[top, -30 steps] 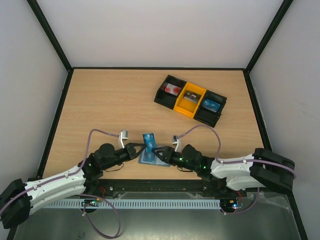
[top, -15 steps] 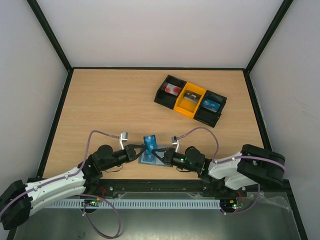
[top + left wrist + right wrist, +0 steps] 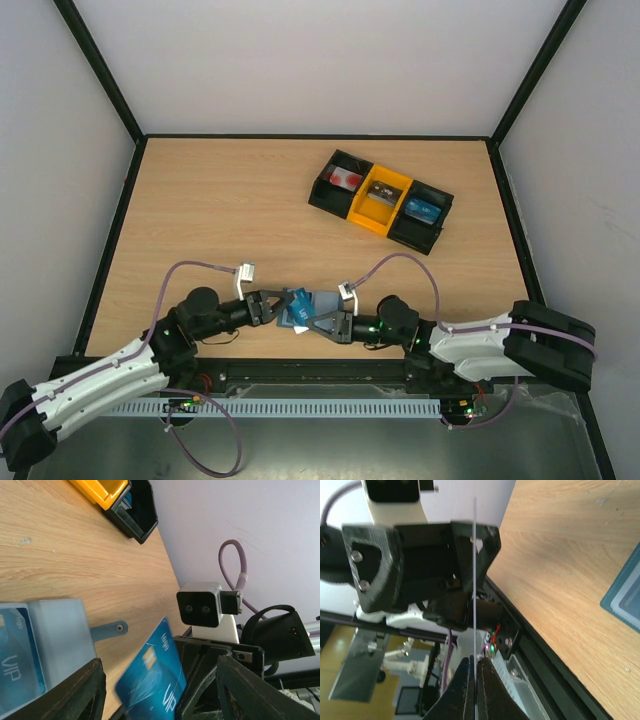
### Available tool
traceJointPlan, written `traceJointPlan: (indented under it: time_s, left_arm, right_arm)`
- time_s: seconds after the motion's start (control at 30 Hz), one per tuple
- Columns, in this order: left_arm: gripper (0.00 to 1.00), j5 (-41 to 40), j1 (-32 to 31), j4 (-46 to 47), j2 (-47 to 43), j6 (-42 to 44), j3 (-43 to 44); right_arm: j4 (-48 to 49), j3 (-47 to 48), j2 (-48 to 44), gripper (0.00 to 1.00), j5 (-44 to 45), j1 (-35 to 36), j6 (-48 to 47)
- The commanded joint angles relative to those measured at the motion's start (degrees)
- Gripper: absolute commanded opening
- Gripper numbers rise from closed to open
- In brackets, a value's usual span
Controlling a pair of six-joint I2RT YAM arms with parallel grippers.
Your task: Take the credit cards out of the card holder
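Right jaws pinch blue card (image 3: 150, 680), its length toward left jaws; those spread.

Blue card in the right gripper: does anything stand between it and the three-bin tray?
Nothing visible does. The right gripper pinches the blue card near the card holder, and bare table runs from there to the tray. Only the right arm's own cable loops over that stretch; the open left gripper is on the opposite side.

Boxed in by plain white walls (image 3: 300, 60), black frame bars (image 3: 100, 68) at the corners; floored with a pale wood table (image 3: 200, 220); lit softly and evenly, faint shadows only
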Motion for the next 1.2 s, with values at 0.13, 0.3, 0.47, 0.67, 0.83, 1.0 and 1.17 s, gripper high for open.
traceJointPlan:
  time_s: [0.13,0.3,0.47,0.67,0.83,1.0,1.17]
  left_arm:
    - [0.59,7.16,0.74,-10.38,0.07,8.36,5.75]
    - [0.54,11.77,0.97,-10.81,1.75,10.68,6.79]
    - [0.40,15.47,1.11,-8.01,4.38,11.35,6.84]
    - [0.30,16.99,1.26,-4.37,5.41,10.13,5.74]
    - [0.23,17.96,1.31,-2.36,5.34,9.22,4.61]
    - [0.04,18.27,1.55,-1.80,5.21,8.87,4.20]
    - [0.03,16.95,1.75,-1.62,4.58,8.23,4.05]
  right_arm:
    - [-9.72,1.46,-5.49,0.02,-10.39,0.48,-9.36]
    - [-11.45,1.82,-7.88,0.02,-11.79,0.44,-11.01]
    - [-10.95,1.89,-7.87,0.02,-12.23,0.48,-11.06]
    - [-9.75,1.89,-6.70,0.02,-13.38,0.44,-10.99]
    - [-8.72,1.89,-5.61,0.02,-13.70,0.43,-10.58]
    - [-7.78,2.03,-4.67,0.02,-13.09,0.43,-10.39]
    - [-8.37,1.91,-5.31,0.12,-10.25,0.49,-10.13]
